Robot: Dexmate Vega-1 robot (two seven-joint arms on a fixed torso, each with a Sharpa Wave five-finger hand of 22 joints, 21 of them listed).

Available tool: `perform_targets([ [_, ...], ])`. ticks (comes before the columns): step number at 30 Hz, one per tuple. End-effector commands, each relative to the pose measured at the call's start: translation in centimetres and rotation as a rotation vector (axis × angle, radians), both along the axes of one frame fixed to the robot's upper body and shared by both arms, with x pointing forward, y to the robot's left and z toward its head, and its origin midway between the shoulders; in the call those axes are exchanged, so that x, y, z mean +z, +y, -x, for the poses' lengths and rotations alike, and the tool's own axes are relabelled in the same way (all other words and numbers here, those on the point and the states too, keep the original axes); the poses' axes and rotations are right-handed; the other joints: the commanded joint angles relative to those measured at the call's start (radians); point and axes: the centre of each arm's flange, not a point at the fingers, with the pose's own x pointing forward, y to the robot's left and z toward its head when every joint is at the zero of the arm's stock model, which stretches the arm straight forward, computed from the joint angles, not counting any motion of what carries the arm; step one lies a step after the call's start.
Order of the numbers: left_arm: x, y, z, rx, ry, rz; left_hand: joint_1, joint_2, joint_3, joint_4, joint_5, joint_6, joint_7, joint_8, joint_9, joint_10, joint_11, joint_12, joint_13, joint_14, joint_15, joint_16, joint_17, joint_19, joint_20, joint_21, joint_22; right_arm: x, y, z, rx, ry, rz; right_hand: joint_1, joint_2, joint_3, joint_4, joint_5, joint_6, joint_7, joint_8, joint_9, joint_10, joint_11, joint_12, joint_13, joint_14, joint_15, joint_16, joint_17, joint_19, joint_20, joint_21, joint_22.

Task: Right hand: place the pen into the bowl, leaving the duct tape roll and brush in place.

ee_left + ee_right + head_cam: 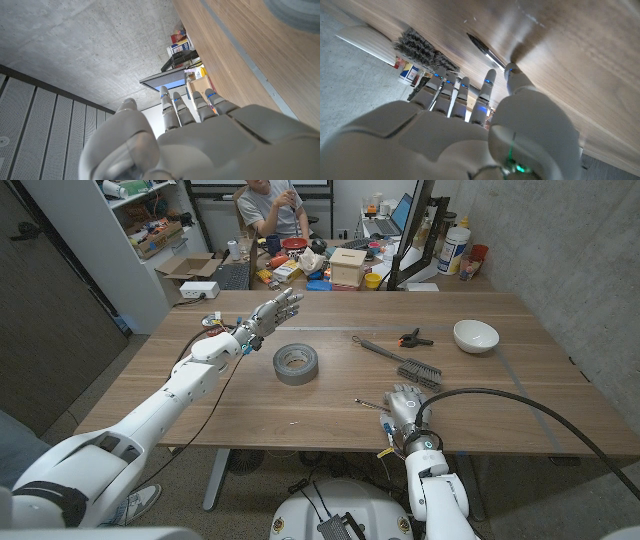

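1. Right robot hand (405,405) sits near the desk's (500,395) front edge, just beside the pen (369,406). Its fingers are extended side by side, not closed, and it holds nothing.
2. Pen: a thin dark stick lying flat on the desk, touching or almost touching the right robot hand's thumb side. Its long axis runs roughly crosswise to the hand's reach, the free end pointing away from the hand toward the duct tape roll (294,363).
3. Right robot hand is much the nearer; the left robot hand (272,312) hovers beyond the duct tape roll, fingers spread and empty.
4. Bowl (475,335) stands well beyond the pen, farther from the robot and off to its right. The brush (402,364) lies between pen and bowl, so the carry likely passes over or around it.
5. Right wrist view adds what the head view blurs: the thumb tip (512,70) meeting the pen's (481,47) near end, with the brush bristles (422,48) just past the fingertips (445,80). Both views give the bowl's bearing.
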Motion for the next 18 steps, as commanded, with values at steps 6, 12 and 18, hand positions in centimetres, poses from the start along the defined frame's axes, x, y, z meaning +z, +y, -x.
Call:
perform_targets([
  [6,-0.3,0.1,-0.2,0.009,0.013,0.015,0.009,0.002,0.005,-0.001,0.003,0.009,0.001,0.005,0.005,0.009,0.000,0.006,0.003,0.011,-0.122,0.004,0.002,0.011,-0.045,0.006,0.004,-0.4,-0.6,-0.8,-0.021,-0.039,-0.019,0.044,0.003,0.015,-0.006,0.011,0.096,-0.009,0.061,0.027,0.040,-0.017,0.012,0.005,0.036,-0.009,0.005,0.002,0.028,-0.003,0.005,0.005],
  [12,-0.4,0.2,-0.3,0.011,0.015,0.037,0.009,0.002,0.005,-0.001,0.003,0.009,0.001,0.005,0.005,0.009,0.000,0.006,0.003,0.011,-0.122,0.004,0.002,0.011,-0.045,0.006,0.004,0.0,-0.3,-1.2,-0.012,-0.034,0.003,0.092,-0.001,0.028,-0.017,0.016,0.159,-0.027,0.109,0.052,0.036,-0.029,0.006,0.006,0.027,-0.005,-0.005,0.003,0.019,-0.002,-0.002,0.006],
  [18,-0.7,0.1,-0.2,0.016,0.019,0.052,0.009,0.002,0.005,-0.001,0.003,0.009,0.001,0.005,0.005,0.009,0.000,0.006,0.003,0.011,-0.122,0.004,0.002,0.011,-0.045,0.006,0.004,0.4,-0.4,-1.7,-0.003,-0.033,0.010,0.120,-0.002,0.034,-0.011,0.017,0.253,-0.027,0.171,0.077,0.055,-0.043,0.011,0.007,0.023,-0.001,-0.007,0.007,0.015,0.000,-0.008,0.007],
])
